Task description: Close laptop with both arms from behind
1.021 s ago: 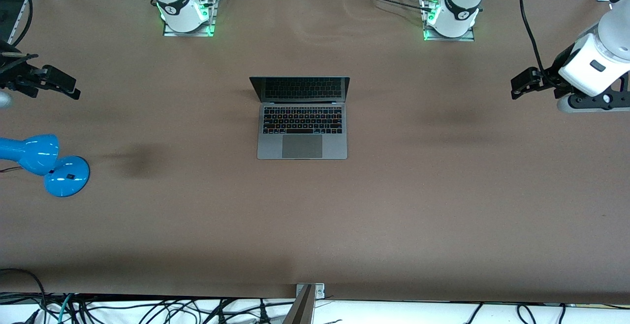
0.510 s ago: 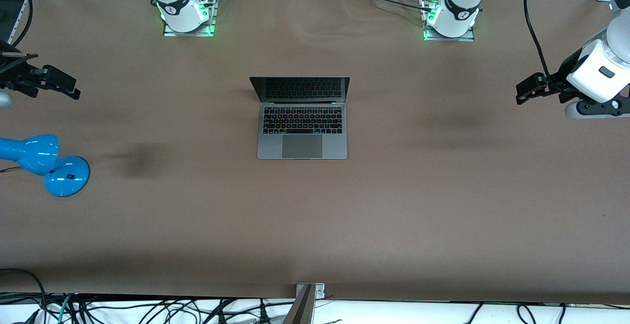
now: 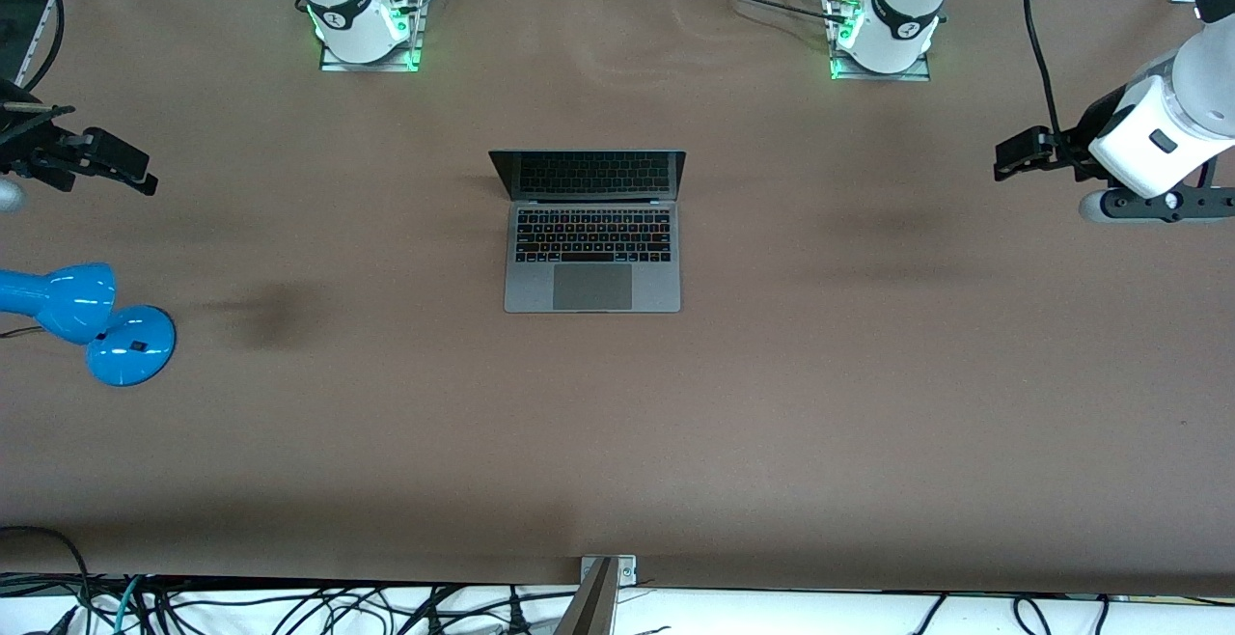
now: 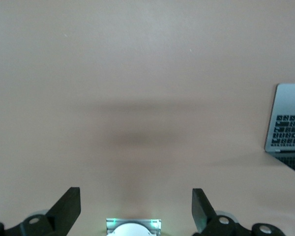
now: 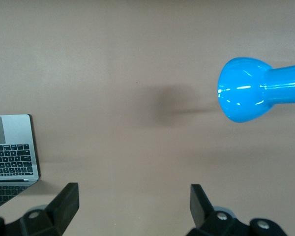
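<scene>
The space-grey laptop stands open in the middle of the brown table, its lid upright on the side toward the robot bases and its trackpad toward the front camera. An edge of it shows in the left wrist view and in the right wrist view. My left gripper is open and empty, up in the air over the left arm's end of the table. My right gripper is open and empty, up over the right arm's end. Both are well away from the laptop.
A blue desk lamp stands at the right arm's end of the table, nearer the front camera than the right gripper; its head shows in the right wrist view. The arm bases stand along the table's edge by the robots.
My left gripper has swung a little: out toward the table's end, then back toward the laptop and slightly toward the bases. The right arm and the laptop have not moved.
</scene>
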Tool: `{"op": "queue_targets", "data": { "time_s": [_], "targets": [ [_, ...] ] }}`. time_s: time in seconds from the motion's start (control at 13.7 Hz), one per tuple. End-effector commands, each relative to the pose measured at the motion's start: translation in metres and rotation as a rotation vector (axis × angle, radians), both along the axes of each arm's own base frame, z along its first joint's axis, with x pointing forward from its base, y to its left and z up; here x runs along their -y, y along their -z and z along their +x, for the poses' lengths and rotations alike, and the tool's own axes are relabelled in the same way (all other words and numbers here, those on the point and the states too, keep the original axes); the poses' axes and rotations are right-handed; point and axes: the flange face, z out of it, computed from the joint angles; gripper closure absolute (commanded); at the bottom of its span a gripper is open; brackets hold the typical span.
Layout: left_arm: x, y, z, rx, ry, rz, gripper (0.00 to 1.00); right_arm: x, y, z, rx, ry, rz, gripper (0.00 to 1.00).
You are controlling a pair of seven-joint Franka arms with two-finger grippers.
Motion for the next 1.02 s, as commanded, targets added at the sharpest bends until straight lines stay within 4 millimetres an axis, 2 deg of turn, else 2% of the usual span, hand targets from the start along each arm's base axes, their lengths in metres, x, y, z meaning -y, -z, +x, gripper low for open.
{"op": "queue_targets", "data": {
  "time_s": [0.0, 0.15, 0.22, 0.44, 0.88, 0.95],
  "targets": [
    [0.014, -0.006, -0.007, -0.016, 0.025, -0.052, 0.00, 0.000, -0.004, 0.001, 0.000, 0.010, 0.015, 0.00],
    [0.025, 0.002, -0.010, -0.040, 0.013, -0.079, 0.00, 0.000, -0.004, 0.001, 0.000, 0.010, 0.015, 0.00],
    [0.037, 0.009, -0.012, -0.060, 0.004, -0.091, 0.00, 0.000, -0.004, 0.001, 0.000, 0.010, 0.015, 0.00],
    [0.069, 0.012, -0.019, -0.076, -0.012, -0.077, 0.00, 0.000, -0.004, 0.001, 0.000, 0.010, 0.015, 0.00],
    [0.168, 0.016, -0.050, -0.096, -0.028, -0.020, 0.00, 0.000, -0.004, 0.001, 0.000, 0.007, 0.015, 0.00],
    [0.185, 0.024, -0.057, -0.101, -0.025, -0.012, 0.00, 0.000, -0.004, 0.001, 0.000, 0.007, 0.015, 0.00]
  ]
}}
